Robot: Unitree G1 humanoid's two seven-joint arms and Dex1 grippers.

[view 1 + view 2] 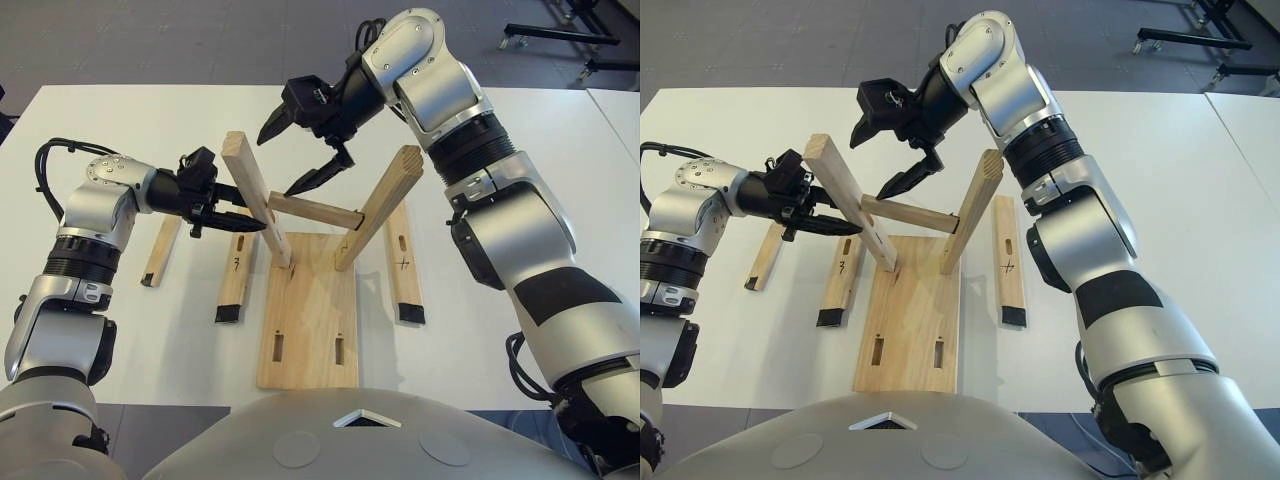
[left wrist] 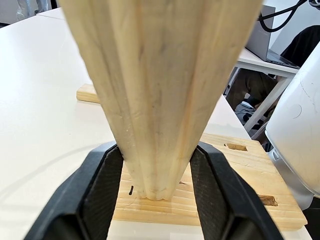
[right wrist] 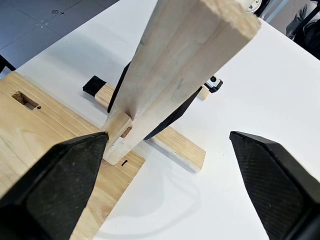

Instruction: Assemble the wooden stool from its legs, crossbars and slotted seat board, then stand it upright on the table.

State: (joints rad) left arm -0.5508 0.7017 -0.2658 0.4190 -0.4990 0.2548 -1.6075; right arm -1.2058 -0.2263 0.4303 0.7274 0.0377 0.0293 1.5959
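Down on the white table (image 1: 110, 340), the slotted seat board (image 1: 305, 335) lay flat right in front of us. Two legs stood in its far slots, and both leaned outward! The left leg (image 1: 254, 195) tilted toward our left, the right leg (image 1: 384, 203) toward our right, with a crossbar (image 1: 315, 211) bridging them partway up.

Our left gripper (image 1: 243, 211) was clenched on that left leg from the side, above the board. In the left wrist view its black fingers (image 2: 100, 195) pressed both faces of the wood.

Our right gripper (image 1: 281, 161) hung released over the far side of the frame, above the crossbar and just beside the left leg's top. Its fingers (image 3: 55, 180) were spread wide and one tip was right at the crossbar.

Three loose pieces lay flat on the table. A short piece (image 1: 162, 250) sat far left, a black-tipped leg (image 1: 237, 275) lay just left of the board, and another black-tipped leg (image 1: 404, 265) lay just right of it.
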